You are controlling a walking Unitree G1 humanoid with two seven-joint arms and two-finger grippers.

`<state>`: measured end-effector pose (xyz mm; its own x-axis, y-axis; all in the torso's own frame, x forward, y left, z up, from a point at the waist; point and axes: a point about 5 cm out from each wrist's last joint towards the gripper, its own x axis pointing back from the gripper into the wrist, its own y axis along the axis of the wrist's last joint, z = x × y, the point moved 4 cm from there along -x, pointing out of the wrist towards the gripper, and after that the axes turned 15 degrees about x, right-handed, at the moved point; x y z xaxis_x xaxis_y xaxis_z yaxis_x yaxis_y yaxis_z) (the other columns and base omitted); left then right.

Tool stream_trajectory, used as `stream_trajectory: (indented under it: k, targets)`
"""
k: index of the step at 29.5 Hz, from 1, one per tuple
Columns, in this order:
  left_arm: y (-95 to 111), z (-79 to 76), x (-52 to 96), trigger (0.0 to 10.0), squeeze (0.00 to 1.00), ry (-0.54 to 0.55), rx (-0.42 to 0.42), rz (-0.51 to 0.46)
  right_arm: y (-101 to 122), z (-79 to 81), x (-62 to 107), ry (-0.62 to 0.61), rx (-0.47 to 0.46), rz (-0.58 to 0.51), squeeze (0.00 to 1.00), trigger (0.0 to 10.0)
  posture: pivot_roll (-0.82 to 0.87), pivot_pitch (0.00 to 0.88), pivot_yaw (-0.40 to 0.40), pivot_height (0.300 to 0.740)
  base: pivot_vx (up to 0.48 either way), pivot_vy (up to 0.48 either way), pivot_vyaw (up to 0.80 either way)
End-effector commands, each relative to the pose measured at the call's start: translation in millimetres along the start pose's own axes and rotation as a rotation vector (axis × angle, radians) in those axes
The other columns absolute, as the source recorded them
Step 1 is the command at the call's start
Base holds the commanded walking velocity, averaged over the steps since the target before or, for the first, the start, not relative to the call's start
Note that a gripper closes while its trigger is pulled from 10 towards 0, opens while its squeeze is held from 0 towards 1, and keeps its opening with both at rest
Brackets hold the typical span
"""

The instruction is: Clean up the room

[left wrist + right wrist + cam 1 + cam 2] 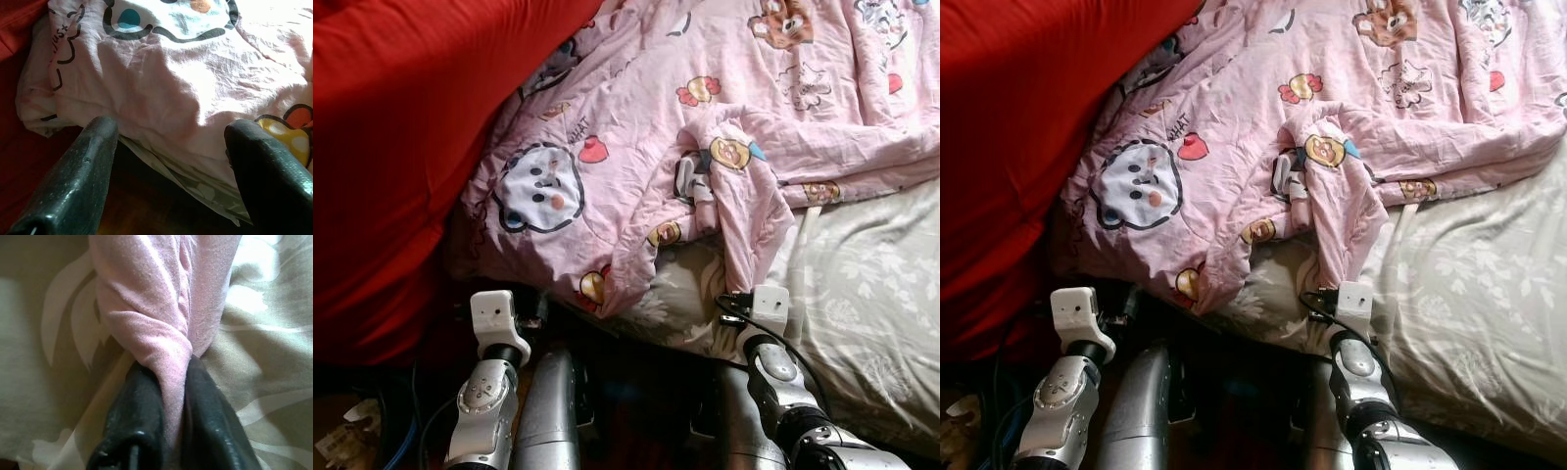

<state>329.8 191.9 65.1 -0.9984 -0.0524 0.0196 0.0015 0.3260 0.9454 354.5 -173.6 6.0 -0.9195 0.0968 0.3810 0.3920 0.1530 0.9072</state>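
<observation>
Pink quilt (636, 147): rumpled on the grey floral bedsheet (871, 294).
Right gripper (171, 396): reaching forward, fingers pinching a quilt fold.
Left gripper (171, 161): fingers wide apart, at the quilt's edge.

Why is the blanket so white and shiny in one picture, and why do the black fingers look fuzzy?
Left wrist view: sun glare whitens the blanket, and its close-up fingers blur out of focus. Right wrist view: softer light, the right gripper pinching a pink fold, slightly blurred. Eye views: sharp, with deep shadow under the bed edge.
</observation>
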Motion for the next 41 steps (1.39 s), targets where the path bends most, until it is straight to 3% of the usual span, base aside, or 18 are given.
stream_trajectory:
  k: [1,8,9,10,15,20,31,41]
  targets:
    - [-11,10.0,6.8,10.0,0.0,0.034,-0.002,0.033,-21,-1.2,6.5,0.002,0.002,0.055,0.0,0.0,0.12,0.297,-0.024,0.602,0.0,0.0,0.0]
    - [-25,14.4,8.6,10.0,0.0,0.051,-0.007,0.068,-25,-2.9,10.4,0.006,-0.014,0.024,0.0,0.0,0.1,0.263,-0.031,0.602,0.0,0.0,0.0]
    - [-26,15.0,9.0,10.0,0.0,0.053,-0.007,0.071,-25,-3.3,10.8,0.006,-0.014,0.018,0.0,3.3,0.1,0.263,-0.031,0.602,0.0,0.0,0.0]
    - [-30,16.7,9.6,10.0,0.0,0.059,-0.007,0.08,-24,-5.5,11.8,0.004,-0.023,-0.006,0.0,10.0,0.08,0.254,-0.034,0.602,0.0,0.0,0.0]
    - [-38,22.1,13.1,10.0,0.0,0.077,-0.006,0.103,-26,-12.5,15.6,-0.005,-0.049,-0.045,0.0,10.0,0.07,0.239,-0.034,0.602,0.0,0.0,0.0]
    - [-41,21.8,12.7,10.0,0.0,0.075,-0.006,0.11,-23,-5.6,16.6,0.039,-0.072,-0.079,0.0,10.0,0.06,0.23,-0.032,0.602,0.0,0.0,0.0]
    - [-43,20.6,8.5,10.0,0.0,0.066,-0.009,0.119,-20,-0.8,15.2,0.041,-0.067,-0.079,0.0,10.0,0.06,0.209,-0.028,0.677,0.0,0.0,0.0]
    - [-69,40.8,26.3,10.0,0.0,0.134,-0.016,0.224,-22,-4.0,16.1,0.027,-0.067,-0.075,0.0,10.0,0.06,0.215,-0.028,0.74,0.0,0.0,0.0]
